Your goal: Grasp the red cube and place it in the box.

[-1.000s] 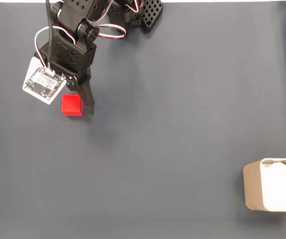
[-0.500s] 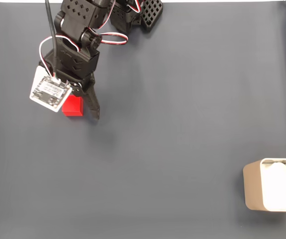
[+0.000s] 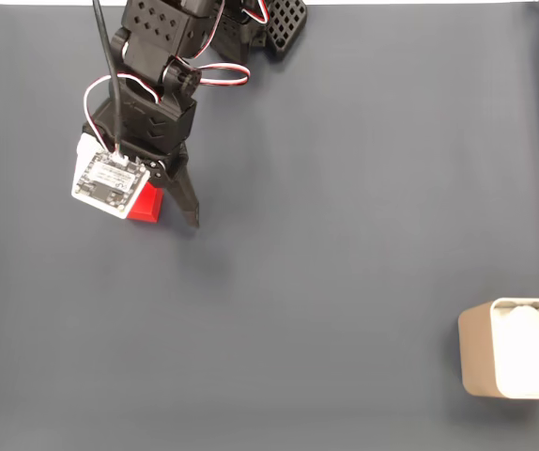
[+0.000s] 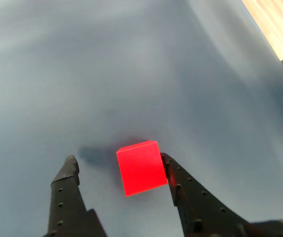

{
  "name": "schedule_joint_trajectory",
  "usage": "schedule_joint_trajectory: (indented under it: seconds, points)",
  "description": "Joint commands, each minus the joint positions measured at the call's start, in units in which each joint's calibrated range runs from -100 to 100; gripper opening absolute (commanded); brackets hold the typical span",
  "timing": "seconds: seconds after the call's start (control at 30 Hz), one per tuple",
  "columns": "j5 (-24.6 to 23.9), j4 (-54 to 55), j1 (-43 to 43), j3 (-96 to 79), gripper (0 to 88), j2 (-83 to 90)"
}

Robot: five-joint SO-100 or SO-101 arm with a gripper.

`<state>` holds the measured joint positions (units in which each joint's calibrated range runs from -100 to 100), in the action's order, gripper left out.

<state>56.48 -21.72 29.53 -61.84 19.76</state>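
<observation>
The red cube [image 3: 147,209] lies on the dark mat at the upper left of the fixed view, mostly covered by the arm's white camera board. My gripper [image 3: 164,216] stands over it, open. In the wrist view the red cube [image 4: 140,167] sits on the mat between the fingers of my gripper [image 4: 118,160]. It is against the right finger [image 4: 181,182], with a gap to the left one. The box [image 3: 472,352], a tan one with white padding inside, stands at the lower right edge of the fixed view, far from the arm.
The arm's black base [image 3: 251,23] sits at the top edge of the mat. A dark blue-grey mat [image 3: 326,244] stretches between the cube and the box. A strip of light wooden surface [image 4: 277,22] shows at the wrist view's top right.
The gripper has moved down and slightly right in the fixed view and now straddles the cube. The camera board now hides most of the cube. The cube has shifted slightly right.
</observation>
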Motion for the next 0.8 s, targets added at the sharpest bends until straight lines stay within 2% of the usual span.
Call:
schedule_joint_trajectory:
  seconds: [0.0, 0.77]
  points:
    - [0.54, 0.41, -0.69, 0.53, 38.0, 0.95]
    - [3.32, 0.32, -0.55, -3.39, 29.7, 5.11]
